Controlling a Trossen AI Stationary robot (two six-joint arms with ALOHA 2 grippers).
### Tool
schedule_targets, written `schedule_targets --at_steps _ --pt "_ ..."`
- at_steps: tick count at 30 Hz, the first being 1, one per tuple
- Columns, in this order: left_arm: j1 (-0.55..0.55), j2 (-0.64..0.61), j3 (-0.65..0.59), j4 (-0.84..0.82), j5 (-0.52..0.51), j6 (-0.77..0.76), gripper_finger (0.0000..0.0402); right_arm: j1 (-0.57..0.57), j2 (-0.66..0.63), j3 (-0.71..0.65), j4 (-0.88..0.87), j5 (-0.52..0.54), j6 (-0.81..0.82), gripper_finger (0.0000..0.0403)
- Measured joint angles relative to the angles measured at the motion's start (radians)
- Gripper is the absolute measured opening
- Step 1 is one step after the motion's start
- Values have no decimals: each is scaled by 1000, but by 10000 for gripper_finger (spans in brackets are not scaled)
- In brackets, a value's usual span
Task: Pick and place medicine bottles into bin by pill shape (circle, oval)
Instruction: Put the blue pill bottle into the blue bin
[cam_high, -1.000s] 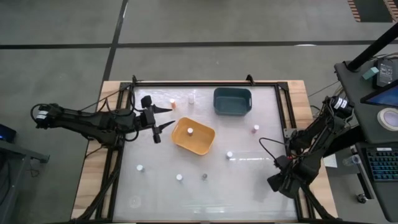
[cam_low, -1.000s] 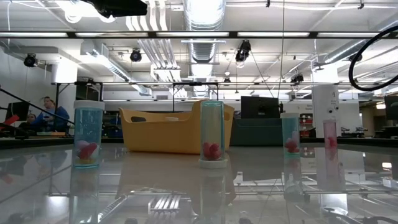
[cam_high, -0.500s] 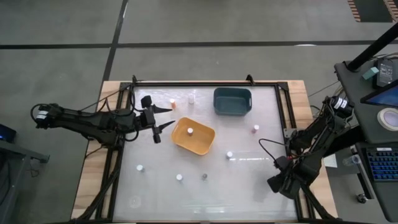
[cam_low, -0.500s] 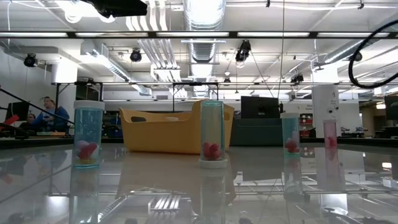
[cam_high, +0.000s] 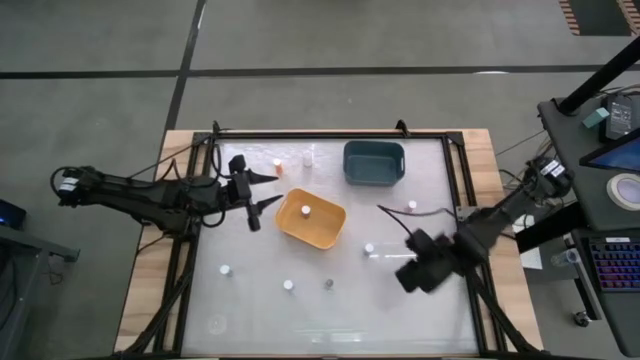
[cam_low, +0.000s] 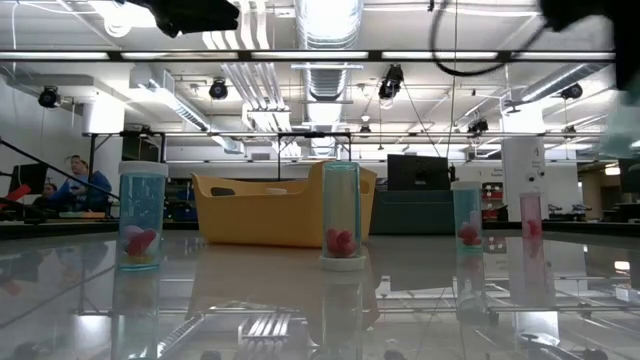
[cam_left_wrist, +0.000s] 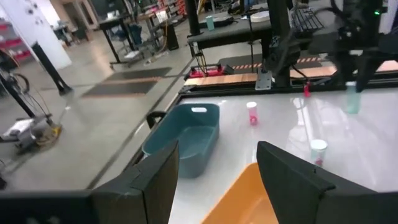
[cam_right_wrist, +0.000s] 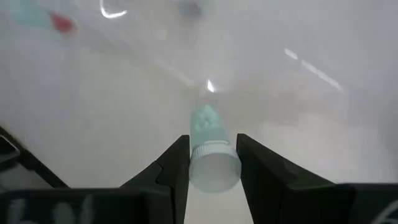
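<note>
Right claw (cam_right_wrist: 211, 163) over the near-right part of the table (cam_high: 330, 320), fingers clamped on a white-capped medicine bottle (cam_right_wrist: 210, 146). Another bottle (cam_high: 369, 248) stands just beyond. Orange-yellow tub (cam_high: 311, 219) mid-table holds one bottle (cam_high: 305, 211). Left claw (cam_high: 266, 189) beside it, released, empty. Teal tub (cam_high: 374, 163) farthest.

An orange-yellow tub (cam_high: 311, 220), a dark teal-blue tub (cam_high: 374, 163), and white-capped bottles (cam_high: 369, 248) on a pale table (cam_high: 330, 310).

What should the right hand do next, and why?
Probably move over a tub: the right hand, over the table's right side, grips a white-capped bottle, short of the orange-yellow tub and teal tub. Which is unclear; its pills don't show. Left hand waits left of them.
</note>
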Motion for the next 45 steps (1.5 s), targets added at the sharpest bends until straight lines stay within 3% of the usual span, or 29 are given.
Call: schedule_targets --at_steps 8,16,20,32,36,45 --pt "-13 47 4 -3 10 -25 200 -311 44 248 -1 -46 -529 111" --pt "-12 48 14 -1 10 -15 200 -598 127 513 -12 -43 -922 111" --pt "-12 45 14 2 9 11 200 -730 201 630 -83 -43 -1025 111" --pt "-12 44 13 0 6 60 200 -1033 498 985 -506 14 -1297 111" --pt "-12 44 13 0 -1 63 200 -1108 571 1034 -586 13 -1353 111" --pt "-12 44 12 0 -2 65 200 -1219 644 1022 -584 -72 -1447 111"
